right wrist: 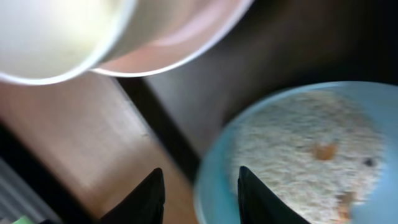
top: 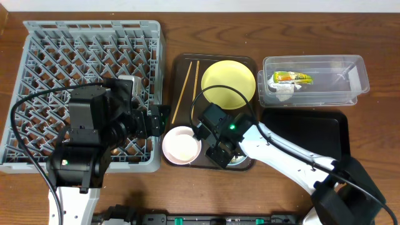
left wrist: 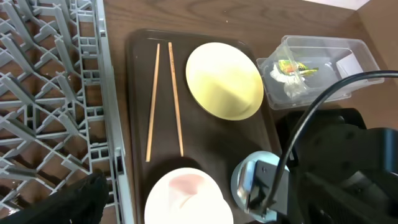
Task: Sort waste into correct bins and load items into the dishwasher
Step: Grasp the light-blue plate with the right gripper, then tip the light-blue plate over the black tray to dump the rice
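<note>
As the right gripper (top: 222, 155), grip unclear, is straddling the rim of the crumb-filled round light blue bowl (right wrist: 214, 186) at the near-right corner of the dark brown serving tray (left wrist: 140, 93), level lifting is looking safest.

Overhead top-down; wrists nearer; all share tray (top: 177, 65)

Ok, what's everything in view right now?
dish rack: one, grey, left
serving tray: one, brown, centre
chopsticks: two, wooden, serving tray's left
plate: one, yellow, serving tray's back
pink bowl: one, holding white cup, serving tray's front
blue bowl: one, holding crumbs, beside it
clear tub: one, back right, holding wrapper, tissue
black tray: one, front right
left gripper: jaws open, at rack's edge
right gripper: jaws astride blue bowl's rim, grip unclear
</note>
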`<move>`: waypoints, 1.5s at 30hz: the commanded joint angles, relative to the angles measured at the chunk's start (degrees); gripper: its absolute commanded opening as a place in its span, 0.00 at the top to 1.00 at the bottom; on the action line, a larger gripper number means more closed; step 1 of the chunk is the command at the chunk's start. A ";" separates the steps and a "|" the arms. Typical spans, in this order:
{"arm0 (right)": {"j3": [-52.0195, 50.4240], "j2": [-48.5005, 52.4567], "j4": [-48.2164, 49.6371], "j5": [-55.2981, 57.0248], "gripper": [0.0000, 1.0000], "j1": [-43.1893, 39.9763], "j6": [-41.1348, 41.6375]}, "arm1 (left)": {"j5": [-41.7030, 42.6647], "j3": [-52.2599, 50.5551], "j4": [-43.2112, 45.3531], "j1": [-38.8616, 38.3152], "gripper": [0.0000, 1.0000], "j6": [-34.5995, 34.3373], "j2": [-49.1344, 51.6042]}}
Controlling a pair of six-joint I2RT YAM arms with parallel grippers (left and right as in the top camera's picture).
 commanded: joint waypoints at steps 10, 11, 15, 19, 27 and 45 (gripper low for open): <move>-0.85 6.73 1.42 9.33 0.98 0.20 7.85 | 0.79 1.40 0.17 -0.22 0.04 -0.33 -0.04; -0.57 6.73 1.44 9.81 0.99 0.20 8.61 | 0.79 1.40 0.17 -0.22 0.04 -0.33 -0.04; 0.76 5.70 1.31 9.33 0.99 -0.44 10.67 | 0.79 1.40 0.17 -0.22 0.04 -0.33 -0.04; 2.54 2.12 0.96 3.30 0.99 -2.25 13.09 | 0.79 1.40 0.17 -0.22 0.04 -0.31 -0.04; 2.60 -7.69 3.65 -16.20 0.99 -15.39 22.99 | 0.79 1.40 0.17 -0.22 0.04 -0.33 -0.04; -8.96 -10.25 7.43 -57.20 0.99 -52.37 14.45 | 0.79 1.40 0.17 -0.22 0.04 -0.33 -0.04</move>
